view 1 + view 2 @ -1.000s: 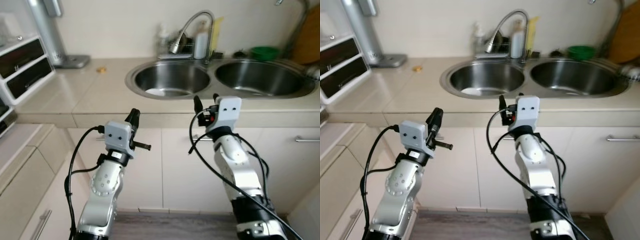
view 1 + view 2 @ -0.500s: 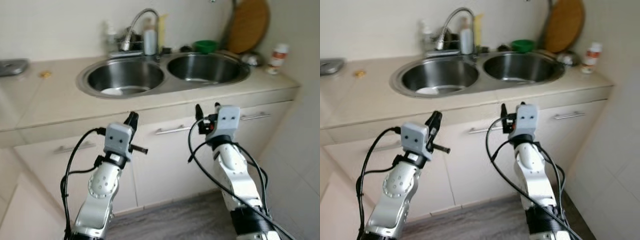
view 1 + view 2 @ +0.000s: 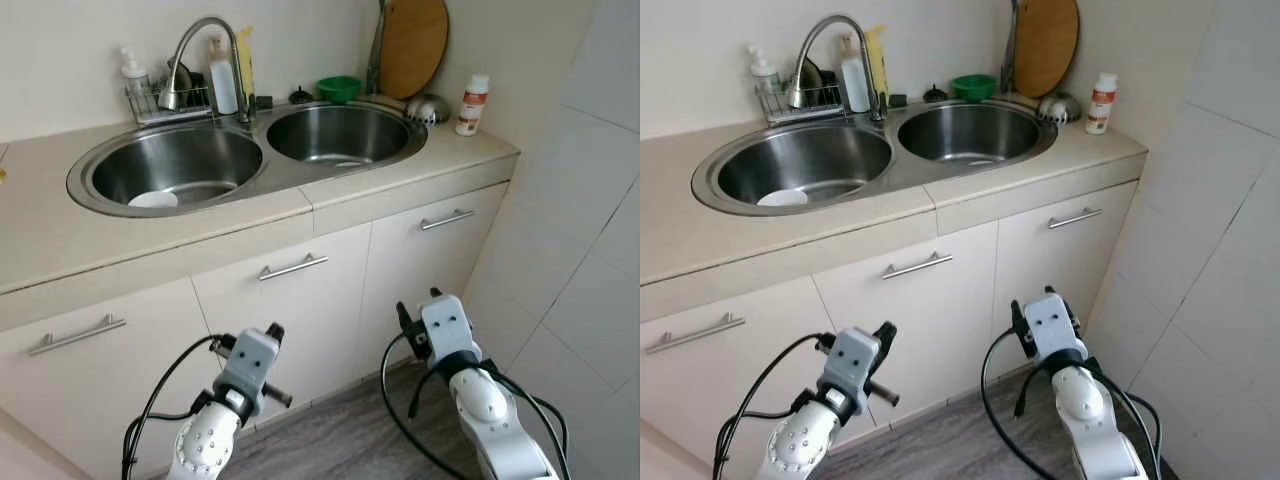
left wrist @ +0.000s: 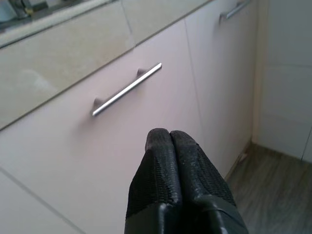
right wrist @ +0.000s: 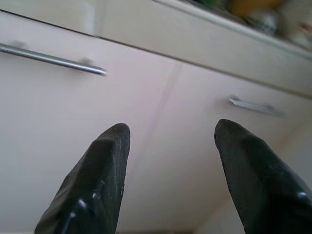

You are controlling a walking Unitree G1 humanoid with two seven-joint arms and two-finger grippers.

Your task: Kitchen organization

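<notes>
A double steel sink [image 3: 250, 150] is set in the beige counter, with a white plate [image 3: 153, 199] in its left basin and a curved faucet [image 3: 205, 40] behind. My left gripper [image 3: 275, 330] hangs low before the cabinet doors; in the left wrist view its fingers [image 4: 169, 146] are shut with nothing between them, pointing at a door with a bar handle [image 4: 126, 89]. My right gripper [image 3: 418, 302] is also low, in front of the right-hand door. Its fingers [image 5: 107, 161] stand open and hold nothing.
A wire rack with bottles [image 3: 165, 95], a green bowl [image 3: 341, 88], a round wooden board [image 3: 412, 45] and a red-labelled white bottle [image 3: 470, 105] line the counter's back and right end. A tiled wall [image 3: 580, 250] closes the right side. Grey wood floor [image 3: 340, 440] lies below.
The camera has swung right along the counter and looks from higher up. Both arms now sit lower in the picture, before the cabinet doors. The fingers' states are unchanged.
</notes>
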